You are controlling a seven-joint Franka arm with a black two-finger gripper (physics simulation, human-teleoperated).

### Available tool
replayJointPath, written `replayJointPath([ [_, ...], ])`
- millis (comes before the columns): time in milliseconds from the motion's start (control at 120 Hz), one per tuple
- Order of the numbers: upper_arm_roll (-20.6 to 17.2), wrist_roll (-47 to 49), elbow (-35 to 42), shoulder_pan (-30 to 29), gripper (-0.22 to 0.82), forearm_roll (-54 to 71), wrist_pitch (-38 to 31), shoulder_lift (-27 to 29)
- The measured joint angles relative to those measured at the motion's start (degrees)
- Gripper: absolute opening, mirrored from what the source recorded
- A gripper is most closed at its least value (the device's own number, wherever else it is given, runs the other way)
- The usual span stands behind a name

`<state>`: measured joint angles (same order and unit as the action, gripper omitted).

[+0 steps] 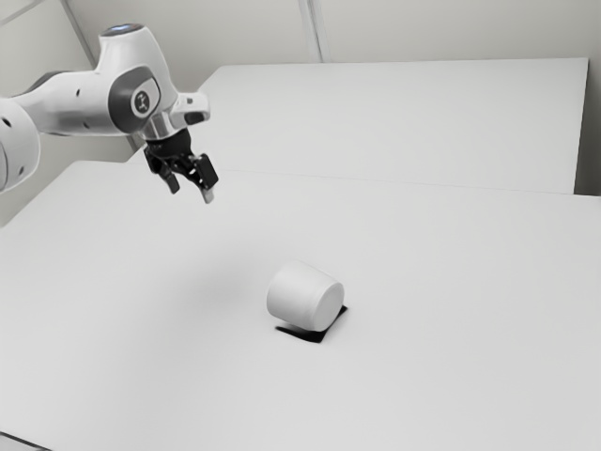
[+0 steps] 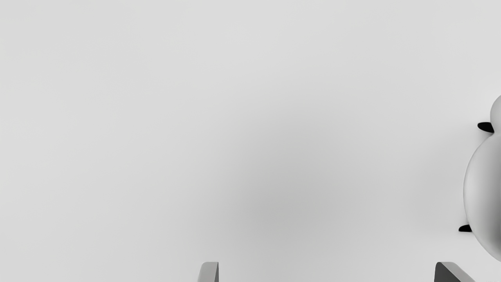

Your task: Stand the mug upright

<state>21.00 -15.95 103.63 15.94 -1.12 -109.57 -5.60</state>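
A white mug (image 1: 302, 296) lies on its side on the white table in the exterior view, one round end facing the lower right, with a dark patch beneath it. My gripper (image 1: 192, 194) hangs above the table, up and to the exterior view's left of the mug, apart from it. In the wrist view the gripper (image 2: 326, 272) has its fingers wide apart with nothing between them. Part of the mug (image 2: 483, 192) is visible beyond one finger's side, cut off by the picture's edge; its handle cannot be made out for certain.
The white table (image 1: 141, 310) extends around the mug. Behind it stands another pale surface (image 1: 404, 122), with walls beyond. A dark line (image 1: 23, 441) crosses the exterior view's lower left corner.
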Motion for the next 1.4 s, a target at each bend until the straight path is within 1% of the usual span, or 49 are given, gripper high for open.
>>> replayJointPath([
  [167, 0.19, -0.38, 4.19, 0.17, 0.6, -2.5, -2.23, 1.81],
  [342, 1.36, -3.04, 8.31, -1.31, 0.6, -13.81, -3.65, 1.56],
  [567, 1.84, -8.95, 11.22, -1.8, 0.6, -26.93, -2.43, 0.11],
  [725, 1.85, -13.51, 11.68, -1.63, 0.6, -34.51, -0.94, -2.62],
  [883, 1.85, -18.06, 11.84, -1.59, 0.6, -39.88, 0.58, -4.1],
  [1117, 1.6, -24.11, 11.96, -0.39, 0.6, -46.18, 2.17, -6.8],
  [1400, 1.33, -30.11, 12.17, 1.3, 0.6, -52.15, 3.74, -8.61],
])
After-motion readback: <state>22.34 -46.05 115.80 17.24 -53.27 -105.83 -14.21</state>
